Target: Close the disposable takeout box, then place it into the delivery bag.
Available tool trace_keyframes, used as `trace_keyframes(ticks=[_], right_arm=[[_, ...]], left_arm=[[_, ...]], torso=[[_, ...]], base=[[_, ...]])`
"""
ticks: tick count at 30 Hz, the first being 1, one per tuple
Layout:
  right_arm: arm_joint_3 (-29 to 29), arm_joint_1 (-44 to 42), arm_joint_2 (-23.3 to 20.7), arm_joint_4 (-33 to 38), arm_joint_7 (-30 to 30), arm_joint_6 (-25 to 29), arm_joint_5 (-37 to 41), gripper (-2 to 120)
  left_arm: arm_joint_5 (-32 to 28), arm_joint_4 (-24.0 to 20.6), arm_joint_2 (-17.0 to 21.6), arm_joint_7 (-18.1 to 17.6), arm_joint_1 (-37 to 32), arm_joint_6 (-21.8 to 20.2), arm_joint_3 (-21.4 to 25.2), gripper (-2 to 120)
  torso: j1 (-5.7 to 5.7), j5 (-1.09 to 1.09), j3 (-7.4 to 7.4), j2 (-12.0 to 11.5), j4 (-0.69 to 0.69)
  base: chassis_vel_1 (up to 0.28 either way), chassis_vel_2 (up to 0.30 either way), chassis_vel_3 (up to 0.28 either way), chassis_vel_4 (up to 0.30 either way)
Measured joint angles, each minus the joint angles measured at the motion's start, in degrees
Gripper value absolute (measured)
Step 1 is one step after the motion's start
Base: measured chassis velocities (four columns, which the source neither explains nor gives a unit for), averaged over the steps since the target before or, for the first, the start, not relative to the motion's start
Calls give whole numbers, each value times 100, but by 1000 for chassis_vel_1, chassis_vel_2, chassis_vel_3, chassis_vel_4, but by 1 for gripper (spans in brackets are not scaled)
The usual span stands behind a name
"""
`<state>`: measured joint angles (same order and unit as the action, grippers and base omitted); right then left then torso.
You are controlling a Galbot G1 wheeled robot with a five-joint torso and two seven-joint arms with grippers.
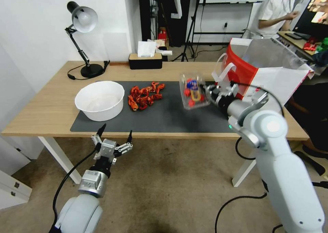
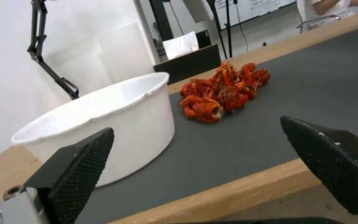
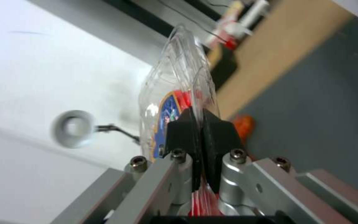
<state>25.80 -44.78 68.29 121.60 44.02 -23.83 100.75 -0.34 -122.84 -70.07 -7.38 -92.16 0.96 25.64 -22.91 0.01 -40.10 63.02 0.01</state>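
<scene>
My right gripper pinches the box by its edge, lifted above the mat just beside the bag. My left gripper hangs wide open in front of the table edge. The lid looks closed, though blur leaves me unsure; held by so thin a rim, the box could slip or pop open and spill tomatoes.

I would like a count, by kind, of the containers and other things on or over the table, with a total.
Takeout box, held above the mat by the right claw: 1
White bowl: 1
Delivery bag: 1
Crayfish pile: 1
Desk lamp: 1
Tissue box: 1
Total: 6
</scene>
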Motion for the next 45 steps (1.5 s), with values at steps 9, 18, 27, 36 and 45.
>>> trace_keyframes(ticks=[9, 18, 27, 36, 45], right_arm=[[391, 1011, -326, -151, 463, 397, 176, 0], [1155, 1748, -1018, -1244, 705, 732, 223, 0], [1285, 1632, -1367, -1946, 657, 797, -43, 0], [953, 1444, -1106, -2159, 438, 780, -390, 3], [967, 1301, -1102, -2006, 410, 676, -390, 36]], left_arm=[[100, 54, -136, -2, -77, 72, 5, 100], [180, 185, -215, 2, -57, 150, -84, 100], [194, 245, -230, 5, -36, 206, -219, 100], [202, 230, -229, 12, -82, 306, -228, 100], [201, 218, -238, 12, -127, 346, -221, 100]], torso=[[0, 2, 0, 0, -1], [0, 1, 0, 0, -2], [-1, 2, 0, 0, -2], [-1, -1, 0, 0, 1], [0, -2, 0, 0, -1]], base=[[0, 0, 0, 0], [0, 0, 0, 0], [0, 0, 0, 0], [0, 0, 0, 0], [0, 0, 0, 0]])
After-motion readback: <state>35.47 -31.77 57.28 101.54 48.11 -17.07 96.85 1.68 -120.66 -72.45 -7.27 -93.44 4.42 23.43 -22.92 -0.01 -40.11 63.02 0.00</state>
